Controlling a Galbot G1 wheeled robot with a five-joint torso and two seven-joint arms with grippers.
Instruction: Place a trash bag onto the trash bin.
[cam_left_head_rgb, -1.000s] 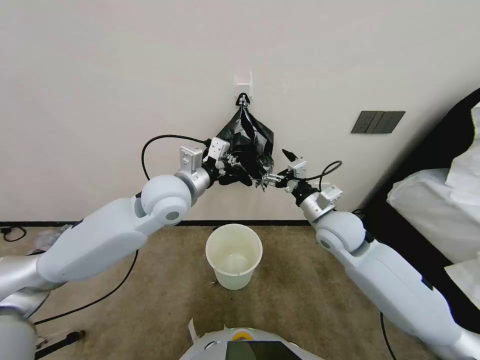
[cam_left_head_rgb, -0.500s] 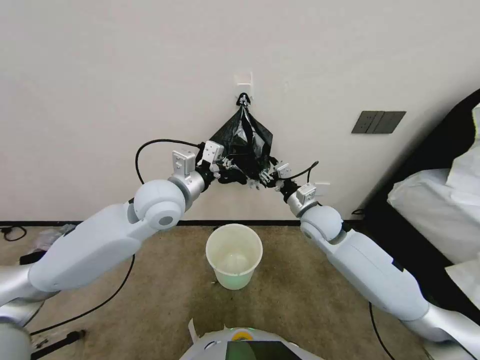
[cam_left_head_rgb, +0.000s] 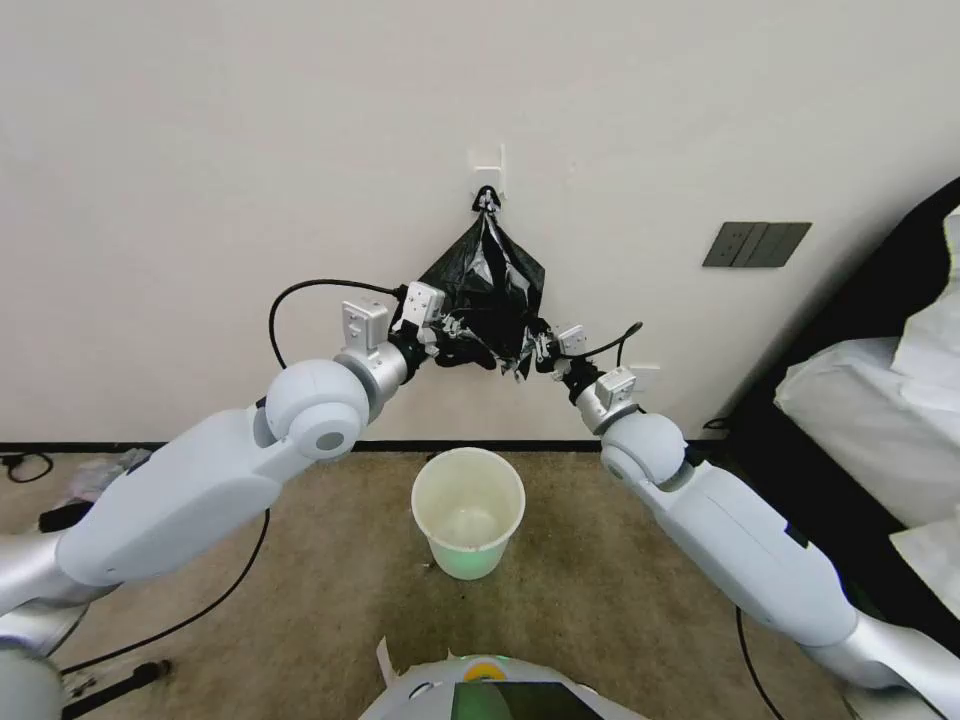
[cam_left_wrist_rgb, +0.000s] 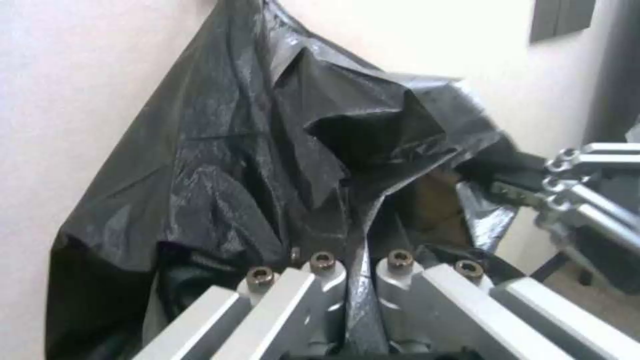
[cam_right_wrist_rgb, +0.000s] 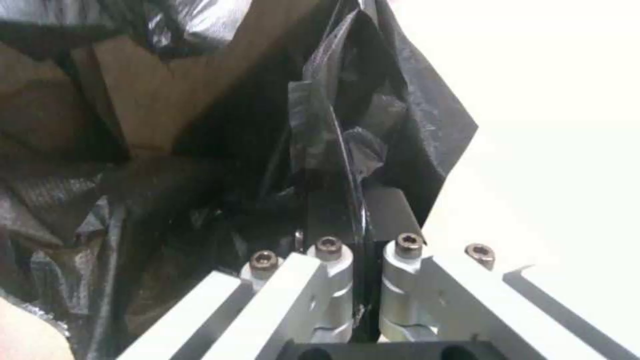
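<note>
Against a bare cream wall, the trash bag (cam_left_head_rgb: 487, 283) hangs from a hook (cam_left_head_rgb: 487, 180) at twelve o'clock, above the trash bin (cam_left_head_rgb: 467, 511) on the carpet. The left gripper (cam_left_head_rgb: 462, 335) and right gripper (cam_left_head_rgb: 532, 350) each pinch a lower edge, jaws closed on film, seemingly to spread its mouth.

Since a second ago the right gripper (cam_left_head_rgb: 532, 352) has closed in from beside the hanging trash bag (cam_left_head_rgb: 490, 275) and clamped onto its lower right edge.
</note>
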